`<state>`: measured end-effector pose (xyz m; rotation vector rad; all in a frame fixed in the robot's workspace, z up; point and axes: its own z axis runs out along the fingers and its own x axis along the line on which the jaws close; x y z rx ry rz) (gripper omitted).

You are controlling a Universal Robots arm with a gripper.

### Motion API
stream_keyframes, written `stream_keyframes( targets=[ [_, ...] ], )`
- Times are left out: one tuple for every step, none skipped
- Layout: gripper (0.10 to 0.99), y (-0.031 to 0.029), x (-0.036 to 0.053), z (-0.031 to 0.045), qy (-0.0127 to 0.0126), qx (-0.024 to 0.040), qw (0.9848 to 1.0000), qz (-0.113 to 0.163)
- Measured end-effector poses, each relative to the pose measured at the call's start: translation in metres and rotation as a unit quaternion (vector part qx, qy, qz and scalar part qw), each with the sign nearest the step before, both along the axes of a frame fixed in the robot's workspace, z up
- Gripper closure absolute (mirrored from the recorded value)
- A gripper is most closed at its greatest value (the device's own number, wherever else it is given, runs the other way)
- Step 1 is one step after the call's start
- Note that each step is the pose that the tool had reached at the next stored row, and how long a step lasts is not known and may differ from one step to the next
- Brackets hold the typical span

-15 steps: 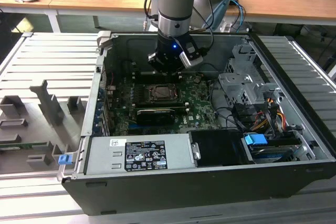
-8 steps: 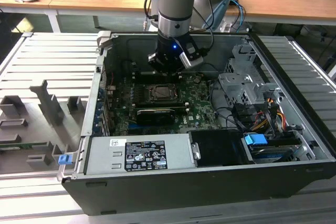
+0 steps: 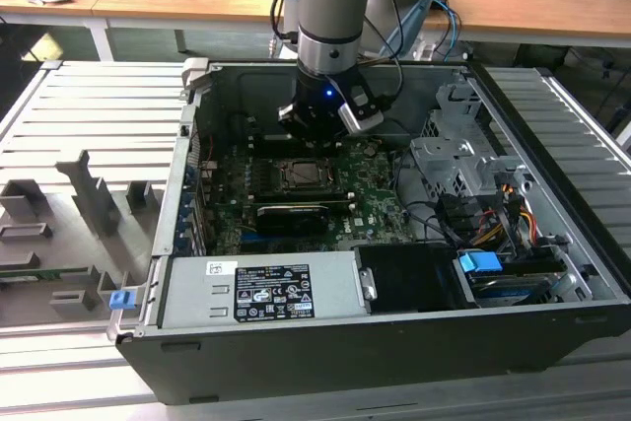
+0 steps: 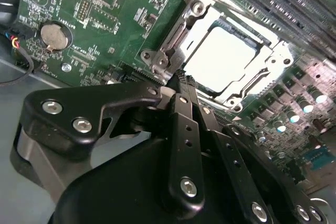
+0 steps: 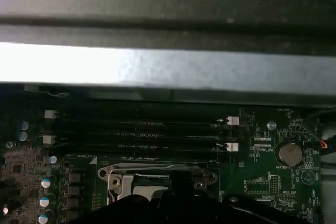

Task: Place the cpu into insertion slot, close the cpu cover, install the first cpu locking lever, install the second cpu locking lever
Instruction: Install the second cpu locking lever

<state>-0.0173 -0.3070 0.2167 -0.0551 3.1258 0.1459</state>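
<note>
Second wrist view shows the cpu (image 4: 227,59) seated in the insertion slot (image 4: 176,43) with the cpu cover (image 4: 278,56) framing it; the gripper (image 4: 181,80) has its jaws pressed together, tip held above the board, short of the socket edge.

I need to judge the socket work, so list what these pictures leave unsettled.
- Cpu cover: its near edge is hidden by the fingers, so the locking levers' seating stays unclear.
- Cpu in the first wrist view: cut off by the gripper body.
- Insertion slot in the exterior view: too small to judge.
</note>
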Motion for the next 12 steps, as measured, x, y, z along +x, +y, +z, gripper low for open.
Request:
stream_keyframes(
  targets=[
    [0.98,-0.0009,-0.0001,0.0001,0.0,0.0003,1.0,0.0],
    [0.98,-0.0016,-0.0002,0.0033,0.0,0.0008,1.0,0.0],
    [0.98,-0.0016,-0.0003,0.008,0.0,0.0009,1.0,0.0],
    [0.98,-0.0016,-0.0003,0.0132,0.0001,0.0009,1.0,0.0],
    [0.98,-0.0018,-0.0004,0.0158,0.0001,0.0009,1.0,0.0],
    [0.98,-0.0018,-0.0004,0.0175,0.0001,0.0009,1.0,0.0],
    [0.98,-0.0018,-0.0005,0.0204,0.0001,0.0009,1.0,0.0],
    [0.98,-0.002,-0.001,0.0222,0.0001,0.0009,1.0,0.0],
    [0.98,-0.002,-0.0019,0.0241,0.0001,0.0009,1.0,0.0],
    [0.98,-0.002,-0.0024,0.0276,0.0,0.0009,1.0,0.0],
    [0.98,-0.0021,-0.0025,0.0293,0.0001,0.0009,1.0,0.0],
    [0.98,-0.0024,-0.0026,0.0305,0.0,0.0009,1.0,0.0]
  ],
)
